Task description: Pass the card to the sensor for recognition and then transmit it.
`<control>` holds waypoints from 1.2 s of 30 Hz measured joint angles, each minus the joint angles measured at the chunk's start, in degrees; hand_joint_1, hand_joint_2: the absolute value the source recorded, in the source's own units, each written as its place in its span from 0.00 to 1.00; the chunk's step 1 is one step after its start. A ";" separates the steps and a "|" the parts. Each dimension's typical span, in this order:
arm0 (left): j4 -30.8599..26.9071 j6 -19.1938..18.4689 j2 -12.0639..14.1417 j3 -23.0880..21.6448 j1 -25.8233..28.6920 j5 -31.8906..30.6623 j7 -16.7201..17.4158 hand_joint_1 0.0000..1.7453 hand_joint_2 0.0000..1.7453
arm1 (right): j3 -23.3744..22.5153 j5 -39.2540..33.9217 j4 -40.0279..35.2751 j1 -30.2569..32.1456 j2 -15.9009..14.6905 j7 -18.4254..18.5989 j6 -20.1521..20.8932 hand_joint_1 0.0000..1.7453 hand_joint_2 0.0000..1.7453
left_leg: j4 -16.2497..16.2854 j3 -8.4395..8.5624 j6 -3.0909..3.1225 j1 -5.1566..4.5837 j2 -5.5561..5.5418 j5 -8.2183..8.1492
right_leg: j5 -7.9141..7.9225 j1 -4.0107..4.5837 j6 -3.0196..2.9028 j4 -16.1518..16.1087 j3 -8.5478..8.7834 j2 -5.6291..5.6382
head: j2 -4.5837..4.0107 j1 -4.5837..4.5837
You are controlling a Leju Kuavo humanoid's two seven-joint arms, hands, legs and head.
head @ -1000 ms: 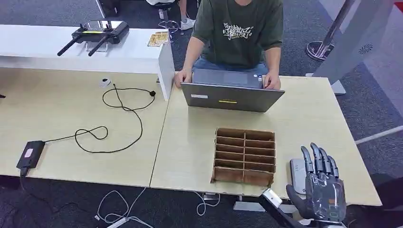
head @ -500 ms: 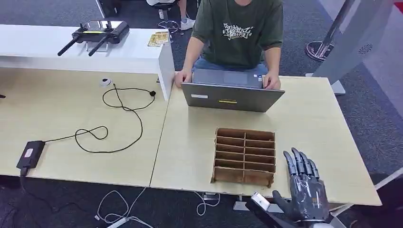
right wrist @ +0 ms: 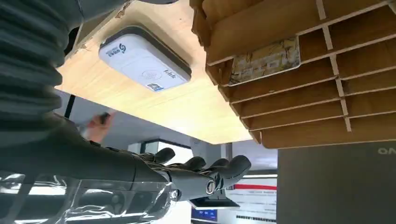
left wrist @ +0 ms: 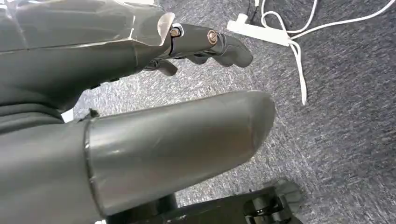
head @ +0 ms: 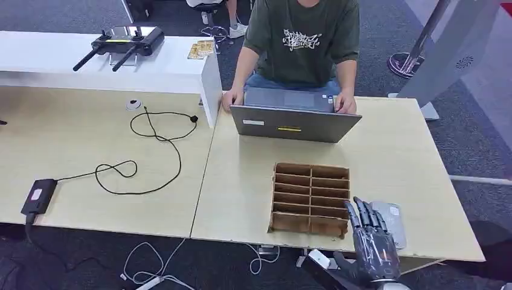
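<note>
A wooden slotted organizer [head: 311, 196] stands on the light table [head: 392, 151]. One of its compartments holds a patterned card [right wrist: 265, 60], standing on edge. The grey-white sensor [head: 391, 222] [right wrist: 144, 60] lies on the table just right of the organizer. My right hand [head: 371, 244] [right wrist: 140, 179] hovers at the table's near edge by the organizer's front right corner, between organizer and sensor. Its fingers [right wrist: 205, 170] are stretched out and hold nothing. My left hand [left wrist: 116, 70] hangs over the carpeted floor, thumb and fingers apart, holding nothing.
A person [head: 302, 42] sits across the table holding a grey laptop [head: 294, 124]. On the left table lie a black cable [head: 145, 151] and an adapter [head: 39, 196]. A white shelf [head: 90, 66] carries a controller [head: 124, 42]. White cables [left wrist: 280, 37] run on the floor.
My right hand has moved left and back toward the table's near edge, uncovering the sensor it was above. The person and the things on the table have not moved.
</note>
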 joint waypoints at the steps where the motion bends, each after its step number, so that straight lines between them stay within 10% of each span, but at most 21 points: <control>1: -0.13 0.00 0.00 0.02 -0.02 -0.35 0.26 0.00 0.00 | 0.37 -0.13 0.32 -0.14 0.11 0.43 0.02 0.00 1.00 | 0.00 0.00 0.00 0.00 0.00 0.00 | 0.00 0.00 0.00 0.00 0.00 0.00 | 0.00 0.02; 36: -3.50 1.40 0.37 2.34 0.00 -12.94 4.17 0.00 0.00 | 0.48 -0.02 6.54 -4.97 4.81 -3.48 -2.75 0.00 1.00 | 0.00 0.00 0.00 0.00 0.00 0.00 | 0.00 0.00 0.00 0.01 0.00 0.00 | 0.00 0.02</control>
